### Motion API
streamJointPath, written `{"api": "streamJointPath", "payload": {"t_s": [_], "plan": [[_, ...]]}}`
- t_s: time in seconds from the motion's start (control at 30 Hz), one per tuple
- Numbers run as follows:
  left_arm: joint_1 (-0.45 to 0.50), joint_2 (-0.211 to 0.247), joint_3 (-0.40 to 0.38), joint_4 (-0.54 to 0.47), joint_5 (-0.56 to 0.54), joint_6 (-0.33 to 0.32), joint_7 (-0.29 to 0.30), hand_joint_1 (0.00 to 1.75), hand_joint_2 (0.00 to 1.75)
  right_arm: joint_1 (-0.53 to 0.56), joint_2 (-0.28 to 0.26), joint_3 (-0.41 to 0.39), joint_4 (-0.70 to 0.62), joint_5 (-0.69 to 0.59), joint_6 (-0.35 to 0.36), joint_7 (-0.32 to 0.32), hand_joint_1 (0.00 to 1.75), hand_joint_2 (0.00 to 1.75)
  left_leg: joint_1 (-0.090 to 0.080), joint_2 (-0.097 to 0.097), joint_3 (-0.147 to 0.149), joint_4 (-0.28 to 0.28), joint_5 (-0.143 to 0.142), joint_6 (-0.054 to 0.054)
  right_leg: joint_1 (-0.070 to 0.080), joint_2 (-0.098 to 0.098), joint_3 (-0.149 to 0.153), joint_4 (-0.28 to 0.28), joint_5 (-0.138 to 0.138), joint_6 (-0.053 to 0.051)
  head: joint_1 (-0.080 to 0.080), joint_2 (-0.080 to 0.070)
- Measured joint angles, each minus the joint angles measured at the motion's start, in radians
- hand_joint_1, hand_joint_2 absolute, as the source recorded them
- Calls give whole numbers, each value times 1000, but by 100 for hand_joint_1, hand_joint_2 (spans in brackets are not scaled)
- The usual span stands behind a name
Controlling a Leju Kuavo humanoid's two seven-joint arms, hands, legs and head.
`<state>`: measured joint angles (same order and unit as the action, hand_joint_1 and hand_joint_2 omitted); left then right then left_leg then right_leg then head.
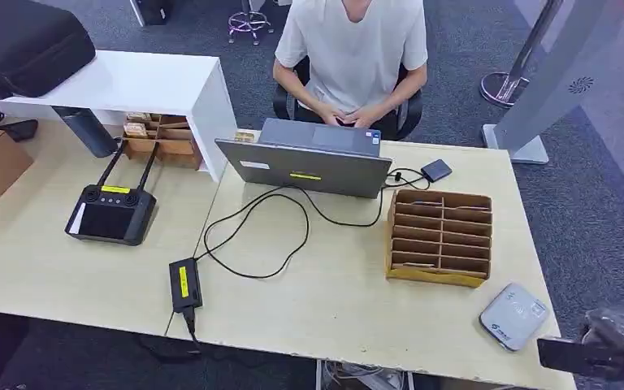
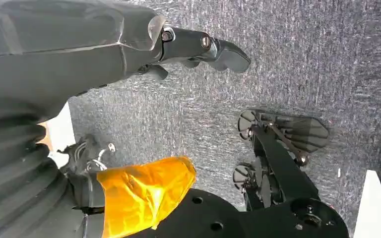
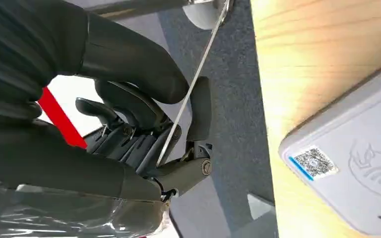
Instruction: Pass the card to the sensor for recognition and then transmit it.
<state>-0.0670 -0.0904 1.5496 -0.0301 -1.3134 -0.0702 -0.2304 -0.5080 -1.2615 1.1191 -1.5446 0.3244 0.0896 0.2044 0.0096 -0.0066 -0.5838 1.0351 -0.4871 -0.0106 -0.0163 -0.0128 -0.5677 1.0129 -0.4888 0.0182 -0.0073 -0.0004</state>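
From the head view, we see the white sensor [image 1: 514,316] lying near the desk [image 1: 333,292] front right corner, with our right hand [image 1: 597,349] just beside it, off the edge. At the left wrist, our left hand [image 2: 198,49] hangs over carpet, fingers loosely curled, grasping nothing. At the right wrist, our right hand [image 3: 144,134] pinches the thin card [image 3: 191,91] edge-on beside the sensor [image 3: 352,168].

Office workspace, seen from my head camera.
I see pale desks [image 1: 65,268], grey carpet [image 1: 601,203], an open laptop [image 1: 305,166] (someone seated behind it) and an office chair base [image 1: 248,23].
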Motion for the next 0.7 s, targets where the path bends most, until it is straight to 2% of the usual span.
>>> {"api": "streamJointPath", "payload": {"t_s": [0.1, 0.2, 0.3, 0.5, 0.6, 0.7], "plan": [[-1, -1, 0, 0, -2, -6, 0, 0, 175, 142, 70, -168, 18, 127, -63, -34, 175, 175, 0, 0, 0, 0, 0, 0, 0, 0, 0, 0, 0, 0, 0, 0], [-2, -2, 0, 0, -7, -18, 0, 0, 175, 255, 171, -336, 32, 254, -104, -73, 175, 175, 1, 0, 1, 0, 0, 0, 1, 0, 0, 0, 0, 0, 0, 0], [-4, -3, 0, 0, -8, -24, 0, 0, 175, 330, 266, -456, 46, 315, -125, -111, 175, 175, 1, 0, 1, 0, 1, -1, 1, -1, 0, 0, 0, 0, 0, 0], [-6, -6, 0, 0, -15, -32, 0, 0, 175, 426, 445, -606, 97, 427, -234, -156, 175, 175, 1, 1, 2, -1, 1, -1, 1, 0, 0, 0, -1, -1, 0, 0], [-6, -6, 0, 0, -18, -32, 0, 0, 175, 444, 504, -647, 120, 454, -266, -157, 175, 175, 1, 2, 2, -1, 1, -1, 1, 1, 0, 0, -1, -1, 0, 0], [-7, -6, 0, 0, -21, -32, 0, 0, 175, 451, 539, -678, 130, 463, -269, -159, 175, 175, 1, 3, 3, -1, 1, -1, 1, 2, 0, 0, -1, -1, 0, 0]]}}
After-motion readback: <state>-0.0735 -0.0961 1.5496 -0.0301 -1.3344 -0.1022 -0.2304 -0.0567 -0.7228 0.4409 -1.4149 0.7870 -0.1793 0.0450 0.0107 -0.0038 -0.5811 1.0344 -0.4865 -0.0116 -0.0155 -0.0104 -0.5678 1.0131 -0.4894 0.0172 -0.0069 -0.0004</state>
